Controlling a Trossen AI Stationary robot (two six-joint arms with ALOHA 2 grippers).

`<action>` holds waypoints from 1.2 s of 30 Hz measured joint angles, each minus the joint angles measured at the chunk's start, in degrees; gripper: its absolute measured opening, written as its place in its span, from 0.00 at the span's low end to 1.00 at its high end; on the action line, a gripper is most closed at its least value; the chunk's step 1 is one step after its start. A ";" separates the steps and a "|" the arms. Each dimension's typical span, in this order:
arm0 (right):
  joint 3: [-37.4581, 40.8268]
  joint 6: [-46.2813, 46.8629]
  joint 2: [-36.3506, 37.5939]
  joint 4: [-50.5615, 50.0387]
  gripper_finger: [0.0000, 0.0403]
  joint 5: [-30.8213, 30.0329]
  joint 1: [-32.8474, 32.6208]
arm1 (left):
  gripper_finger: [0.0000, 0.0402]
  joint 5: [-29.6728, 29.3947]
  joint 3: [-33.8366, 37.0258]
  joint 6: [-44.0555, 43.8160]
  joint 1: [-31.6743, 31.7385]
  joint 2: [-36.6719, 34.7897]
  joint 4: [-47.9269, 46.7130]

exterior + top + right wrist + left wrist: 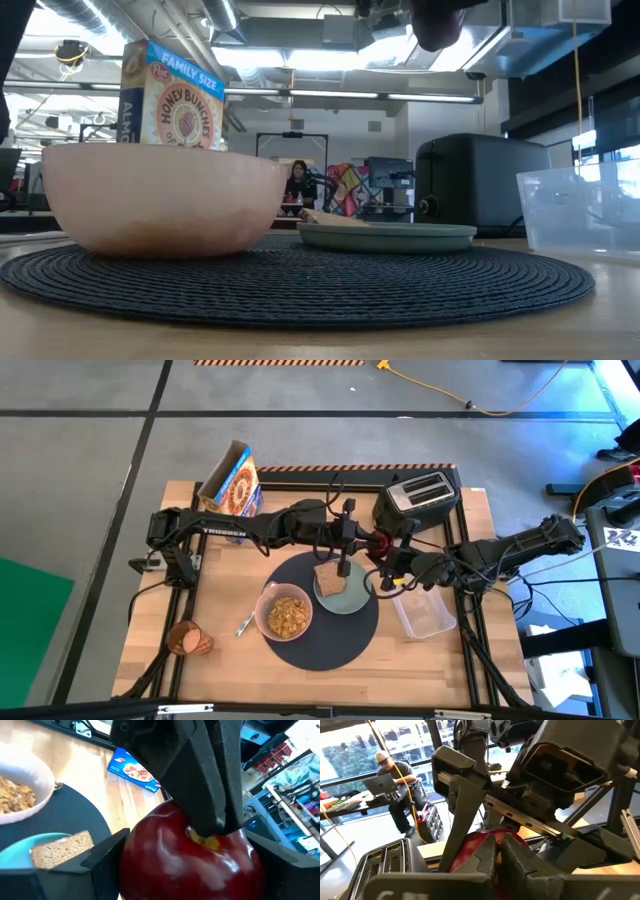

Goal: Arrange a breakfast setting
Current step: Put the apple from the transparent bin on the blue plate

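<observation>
2 claws meet above the plate (345, 598), both gripping red fruit (187, 855)

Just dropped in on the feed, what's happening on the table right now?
Both arms meet above the far right edge of the round dark-grey mat, between the pale-green plate and the black toaster. The right gripper and the left gripper both close around a red apple, which looks like a handover. A toast slice lies on the plate, cereal fills the pink bowl, and the spoon lies left of the bowl.
</observation>
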State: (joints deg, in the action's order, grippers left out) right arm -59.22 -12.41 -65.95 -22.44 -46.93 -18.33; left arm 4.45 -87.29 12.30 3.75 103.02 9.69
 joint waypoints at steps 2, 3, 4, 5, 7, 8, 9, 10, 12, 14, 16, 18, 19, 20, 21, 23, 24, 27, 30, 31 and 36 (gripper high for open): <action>0.00 1.55 0.00 0.00 0.77 0.13 -0.02 | 0.02 0.00 0.00 -0.16 -0.03 0.00 0.00; 0.00 2.63 0.00 0.00 0.78 0.25 0.00 | 0.02 0.00 0.00 -0.32 -0.09 0.00 -0.02; 0.00 4.23 0.00 0.02 0.80 0.35 -0.02 | 0.02 0.00 0.00 -0.77 -0.11 0.00 -0.02; 0.00 6.32 0.00 0.00 0.82 0.48 -0.02 | 0.02 0.02 0.00 -1.35 -0.11 0.00 -0.06; -0.01 11.18 0.05 -0.13 0.87 1.79 -0.02 | 0.01 0.14 0.02 -2.17 -0.13 0.00 -0.39; -0.03 13.90 0.09 -0.35 0.90 2.76 -0.01 | 0.01 0.17 0.09 -2.94 -0.16 -0.18 -0.71; -0.04 16.63 0.11 -1.05 0.93 3.84 0.02 | 0.01 0.02 0.17 -3.69 -0.19 -0.43 -1.44; -0.04 19.62 0.11 -2.12 0.95 5.22 0.02 | 0.01 -0.02 0.22 -4.42 -0.22 -0.56 -1.77; -0.04 25.53 0.13 -4.64 0.98 8.46 0.02 | 0.01 -0.11 0.20 -4.82 -0.22 -0.87 -2.39; -0.04 31.50 0.13 -7.65 0.97 11.66 0.02 | 0.01 -0.26 0.20 -5.75 -0.22 -1.60 -5.12; -0.04 36.22 0.13 -10.79 0.96 14.46 0.00 | 0.01 -0.39 0.09 -6.16 -0.20 -1.76 -6.87; -0.04 39.67 0.13 -13.77 0.96 16.42 -0.07 | 0.01 -0.42 0.09 -6.43 -0.20 -1.81 -10.31; -0.04 41.36 0.13 -14.97 0.96 17.43 -0.07 | 0.01 -0.44 0.26 -6.67 -0.20 -1.79 -11.75; -0.04 43.13 0.13 -16.14 0.97 18.57 -0.07 | 0.01 -0.45 0.87 -7.06 -0.17 -1.77 -12.36; -0.04 44.80 0.13 -16.91 0.97 19.85 -0.07 | 0.01 -0.45 1.77 -7.51 -0.17 -1.77 -12.41; -0.04 47.06 0.13 -17.44 0.98 22.59 -0.07 | 0.00 -0.86 4.38 -8.43 -0.17 -1.79 -11.34; -0.04 48.11 0.13 -17.52 0.98 23.89 -0.10 | 0.00 -1.22 6.13 -9.08 -0.17 -1.79 -10.24; -0.04 50.13 0.48 -17.53 0.98 24.28 -1.89 | 0.00 -1.39 13.17 -12.34 -0.31 -1.73 -2.80; -0.04 51.32 1.61 -17.43 0.98 19.00 -4.42 | 0.00 -3.29 20.15 -13.99 -1.00 -1.73 7.05; -0.04 51.51 1.99 -17.44 0.98 17.17 -5.29 | 0.00 -3.82 22.18 -13.83 -1.28 -1.73 9.86; -0.04 51.39 3.55 -17.18 0.98 11.89 -6.45 | 0.02 -3.39 27.94 -15.28 -1.74 2.06 18.39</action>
State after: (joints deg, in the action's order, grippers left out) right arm -59.27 38.98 -62.41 -39.61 -35.04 -24.77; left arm 1.05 -59.34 -2.99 2.01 105.08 28.08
